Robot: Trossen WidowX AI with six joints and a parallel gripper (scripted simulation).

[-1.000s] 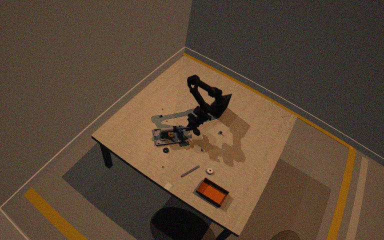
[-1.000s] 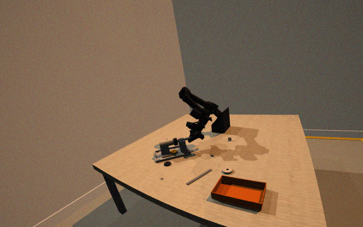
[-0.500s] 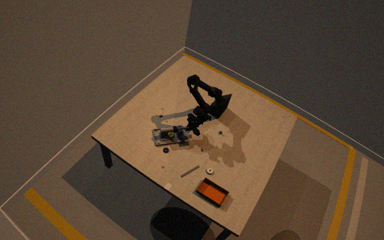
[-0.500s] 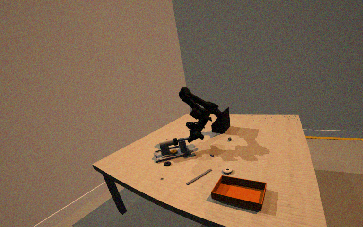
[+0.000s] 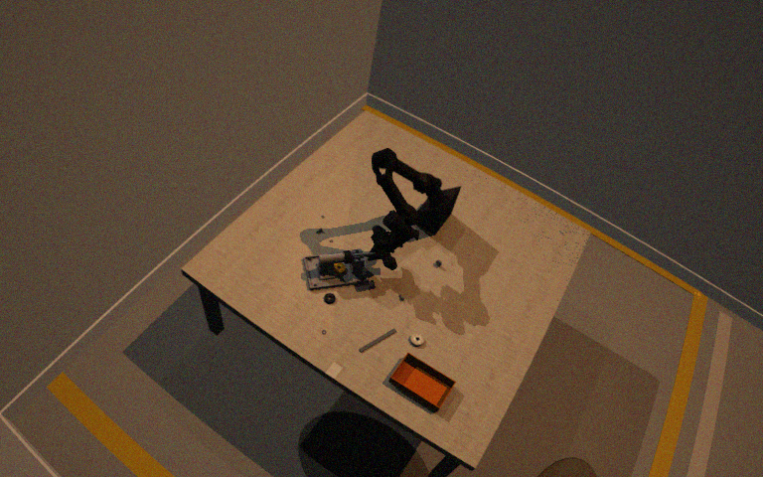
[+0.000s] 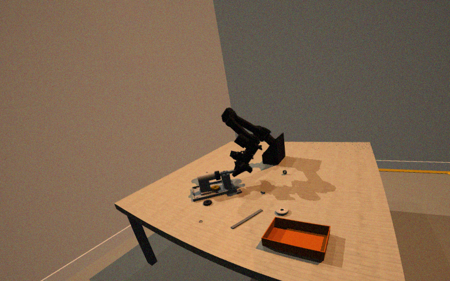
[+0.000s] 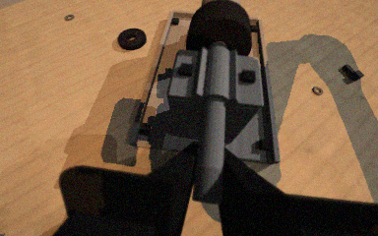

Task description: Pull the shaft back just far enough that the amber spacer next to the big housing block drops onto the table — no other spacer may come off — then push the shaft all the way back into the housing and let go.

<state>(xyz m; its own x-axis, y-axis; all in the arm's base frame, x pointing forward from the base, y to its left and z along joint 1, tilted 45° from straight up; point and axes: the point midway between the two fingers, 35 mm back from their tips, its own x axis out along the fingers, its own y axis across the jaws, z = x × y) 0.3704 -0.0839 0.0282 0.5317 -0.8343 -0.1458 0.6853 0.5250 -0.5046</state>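
My gripper (image 5: 376, 255) (image 6: 234, 172) (image 7: 206, 148) is shut on the grey shaft (image 6: 229, 172) (image 7: 215, 118) near its free end. The shaft runs through the clamp-topped support block (image 6: 226, 181) (image 7: 179, 93) towards the big housing block (image 6: 203, 186), which has a pale cylinder (image 5: 331, 258) (image 6: 206, 177) on top. A dark round spacer (image 5: 348, 256) (image 6: 217, 174) (image 7: 219, 27) sits between cylinder and support, in line with the shaft. The amber spacer (image 5: 339, 265) (image 6: 215, 187) lies low beside the housing block, below the shaft line. The shaft's inner end is hidden.
A black ring (image 5: 329, 296) (image 6: 207, 202) (image 7: 132, 40) lies beside the fixture's base plate. A grey bar (image 5: 378, 340) (image 6: 246, 219), a white ring (image 5: 416, 341) (image 6: 281, 211) and an orange bin (image 5: 421, 384) (image 6: 295, 239) are farther towards the front. Small washers and a dark clip (image 7: 350, 73) lie around.
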